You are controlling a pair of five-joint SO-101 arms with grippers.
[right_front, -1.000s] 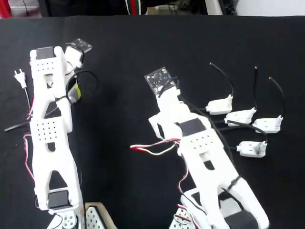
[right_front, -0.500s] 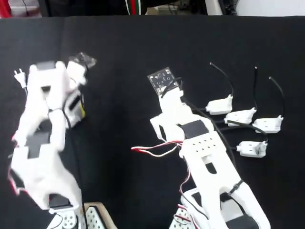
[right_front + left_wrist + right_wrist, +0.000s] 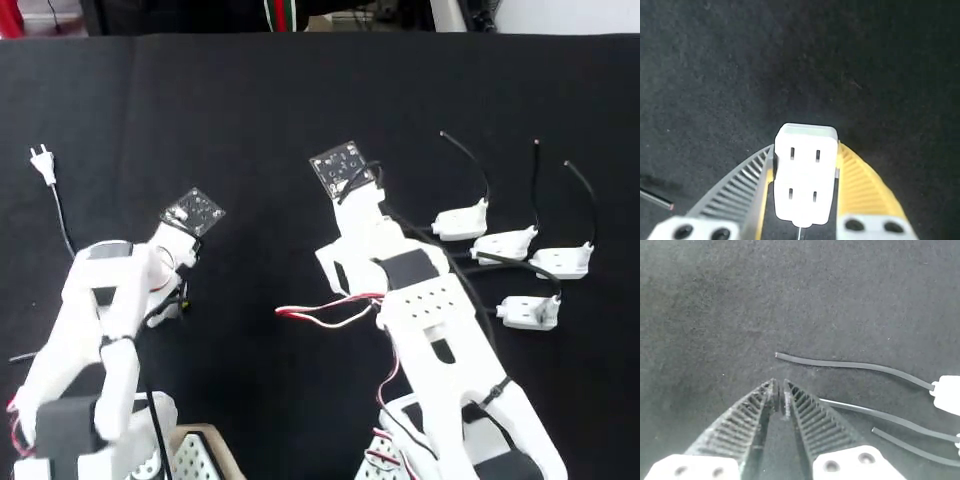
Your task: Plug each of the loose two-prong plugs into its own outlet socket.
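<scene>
My left gripper (image 3: 805,152) is shut on a white outlet socket block (image 3: 804,176), whose slotted face is turned up between the grey and yellow fingers. It hangs over bare black cloth. The left arm (image 3: 105,320) stands at the near left of the table. A loose white two-prong plug (image 3: 41,160) lies at the far left with its black cable trailing toward the front. My right gripper (image 3: 779,390) is shut on nothing, low over the cloth beside thin black cables (image 3: 850,365). The right arm (image 3: 400,270) stretches across the table's middle.
Several white socket pieces with black leads (image 3: 505,243) lie in a cluster at the right, one of them (image 3: 947,395) at the edge of the right wrist view. Red and white wires (image 3: 320,312) hang off the right arm. A thin lead end (image 3: 655,197) lies near the left gripper.
The left arm has swung back from the far left toward the table's front. The loose plug stays where it was. The right arm has barely moved.
</scene>
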